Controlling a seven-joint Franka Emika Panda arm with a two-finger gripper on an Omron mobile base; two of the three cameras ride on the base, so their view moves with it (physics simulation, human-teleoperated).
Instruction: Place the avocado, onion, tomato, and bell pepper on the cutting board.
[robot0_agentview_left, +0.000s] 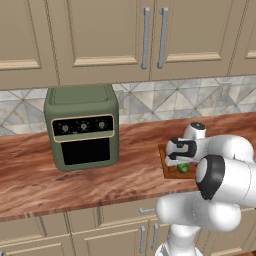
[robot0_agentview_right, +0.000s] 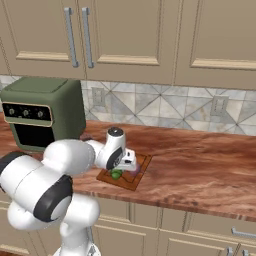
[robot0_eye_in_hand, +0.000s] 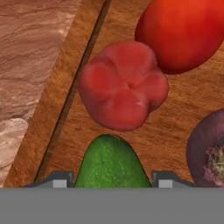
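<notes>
Reddish wood counter (robot0_agentview_left: 75, 180) runs under beige cabinets, with a green oven (robot0_agentview_left: 82, 127) standing well to the left of the board (robot0_eye_in_hand: 52, 109); the arm reaches down over that board, and the gripper (robot0_eye_in_hand: 109, 183) hangs low above it. From the hand view the avocado (robot0_eye_in_hand: 111, 164) sits between the two finger tips, which stand apart on either side of it; whether they actually press its skin is hard to tell. Just beyond the avocado lies the pepper (robot0_eye_in_hand: 124, 85), lumpy and deep red; the tomato (robot0_eye_in_hand: 183, 33) touches the pepper's far side; the onion (robot0_eye_in_hand: 210, 153) rests apart to the right. All four lie on the board, inside its groove.
</notes>
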